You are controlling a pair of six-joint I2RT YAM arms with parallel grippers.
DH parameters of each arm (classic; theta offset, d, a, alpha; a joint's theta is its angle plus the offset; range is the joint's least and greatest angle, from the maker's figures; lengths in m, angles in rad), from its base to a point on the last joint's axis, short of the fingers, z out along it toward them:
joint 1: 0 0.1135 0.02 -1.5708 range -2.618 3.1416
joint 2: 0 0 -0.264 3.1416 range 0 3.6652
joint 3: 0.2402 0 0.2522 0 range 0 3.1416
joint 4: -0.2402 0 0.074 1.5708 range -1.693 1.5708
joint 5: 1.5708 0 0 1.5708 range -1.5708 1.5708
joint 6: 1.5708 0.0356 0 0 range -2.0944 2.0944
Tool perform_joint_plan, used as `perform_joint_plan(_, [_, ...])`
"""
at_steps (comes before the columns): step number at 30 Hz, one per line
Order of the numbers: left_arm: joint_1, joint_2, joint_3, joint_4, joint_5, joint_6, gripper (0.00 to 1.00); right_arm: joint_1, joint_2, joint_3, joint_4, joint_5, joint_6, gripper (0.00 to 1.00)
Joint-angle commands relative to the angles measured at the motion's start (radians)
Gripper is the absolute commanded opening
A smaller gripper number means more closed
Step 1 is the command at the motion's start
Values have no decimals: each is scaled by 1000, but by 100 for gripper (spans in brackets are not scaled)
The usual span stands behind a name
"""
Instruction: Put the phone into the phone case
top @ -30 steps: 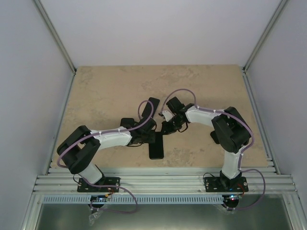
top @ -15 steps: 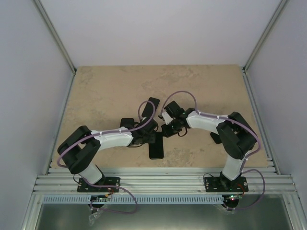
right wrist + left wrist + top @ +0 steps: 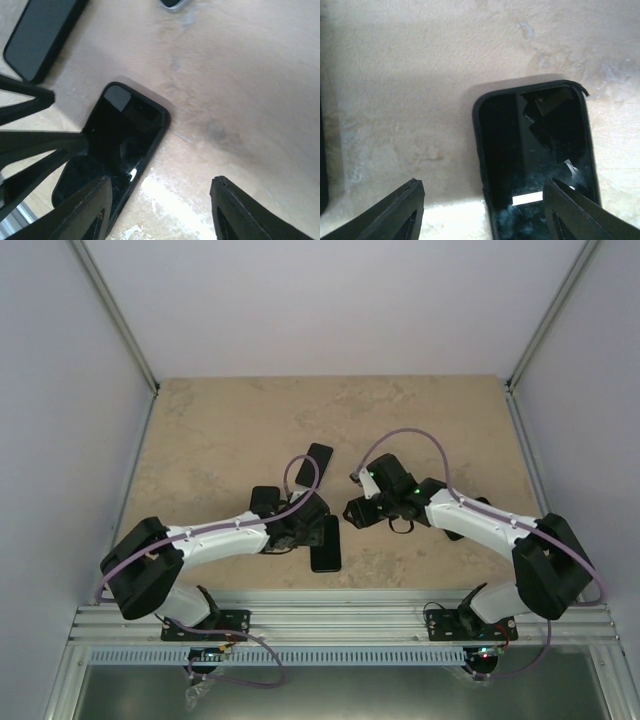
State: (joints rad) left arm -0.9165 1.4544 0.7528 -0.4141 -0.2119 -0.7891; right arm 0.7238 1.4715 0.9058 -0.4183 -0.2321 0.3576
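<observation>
L gripper [image 3: 481, 186] & R gripper [image 3: 161, 182] jaws apart, empty; phone [image 3: 535, 150] prob stiff, slick glass, so grip long edges

Beige stone-look table [image 3: 220, 430], white walls [image 3: 330, 300], aluminium rail [image 3: 340, 621]

Right gripper [image 3: 161, 189] opened from shut; left gripper [image 3: 481, 192] wider; right arm [image 3: 480, 524] moved higher, outward.

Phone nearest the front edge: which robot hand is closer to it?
Left, narrowly. The left hand hangs over the phone, at its left side; the right hand hovers off its far-right corner.
</observation>
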Motion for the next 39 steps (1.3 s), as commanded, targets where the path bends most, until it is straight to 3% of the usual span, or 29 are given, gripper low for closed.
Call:
perform_joint_plan(1, [-39,-29,28,-20,-8,-30,70,-17,-60,-73,65,90,21,60])
perform_joint_plan(8, [-98,2,67,-34,-48,-63,84,-39,-169,-199,174,166,39,87])
perform_joint_plan(12, [-124,65,105,-54,-72,-71,94,-51,-205,-263,218,240,51,97])
perform_joint_plan(14, [-141,104,131,-70,-87,-76,99,-56,-219,-293,239,284,56,98])
perform_joint_plan(22, [-199,231,196,-136,-111,-101,99,-69,-287,-339,232,363,87,98])
perform_joint_plan(39, [-211,243,122,-127,-42,-115,97,-69,-280,-347,218,389,90,98])
